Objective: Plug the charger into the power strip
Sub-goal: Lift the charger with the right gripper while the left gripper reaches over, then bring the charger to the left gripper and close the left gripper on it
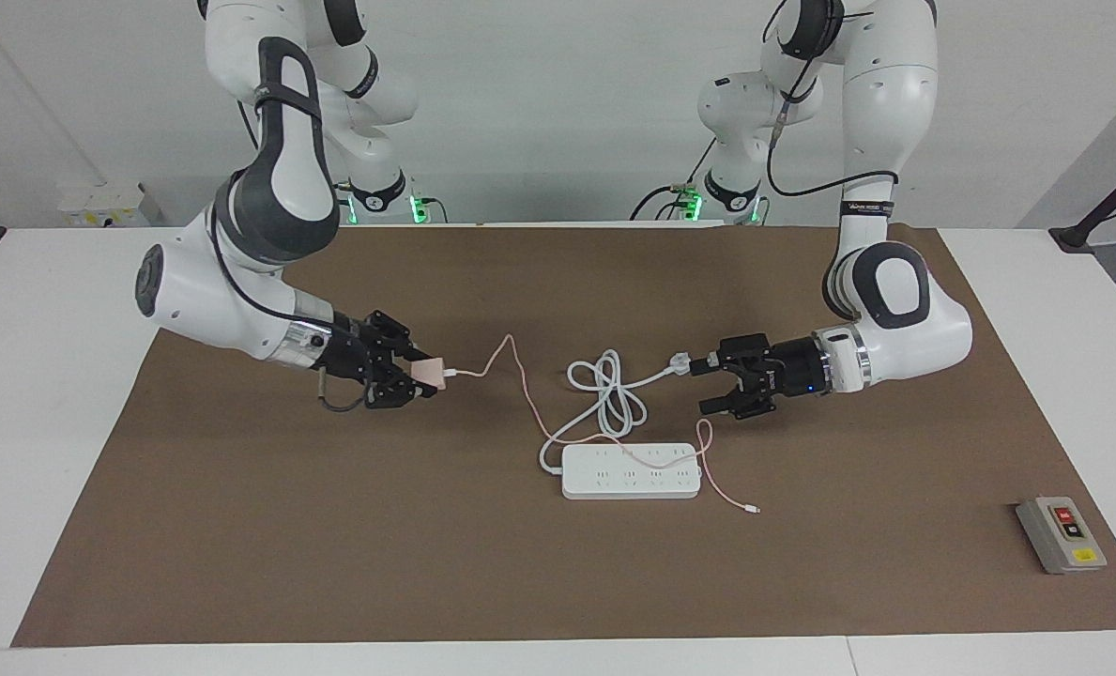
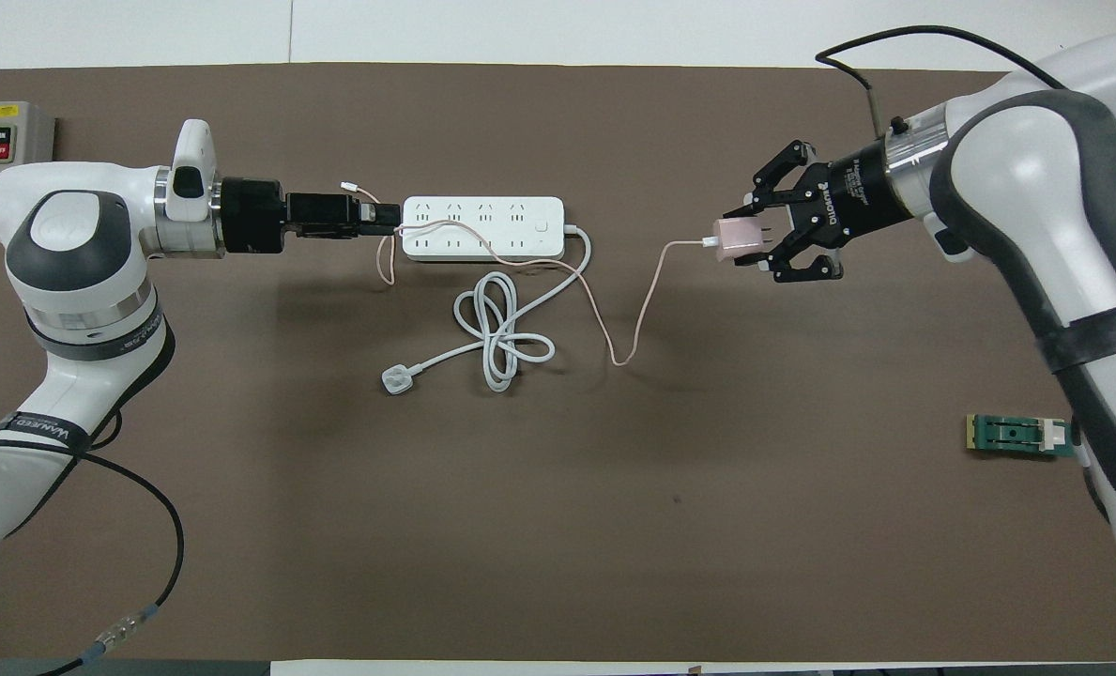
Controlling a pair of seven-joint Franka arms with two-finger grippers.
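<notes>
The pale pink charger (image 1: 432, 372) (image 2: 736, 238) hangs above the mat with my right gripper (image 1: 424, 377) (image 2: 747, 240) shut on it, off the end of the power strip toward the right arm's end of the table. Its thin pink cable (image 1: 520, 394) (image 2: 634, 310) sags to the mat and runs across the white power strip (image 1: 631, 471) (image 2: 482, 228). My left gripper (image 1: 703, 385) (image 2: 389, 218) is open and holds nothing. It hovers over the cable's loop at the strip's other end.
The strip's thick white cord (image 1: 604, 390) (image 2: 501, 343) lies coiled nearer the robots, ending in a white plug (image 1: 680, 362) (image 2: 395, 380). A grey button box (image 1: 1060, 533) (image 2: 15, 136) sits at the left arm's end. A small green part (image 2: 1020, 437) lies near the right arm.
</notes>
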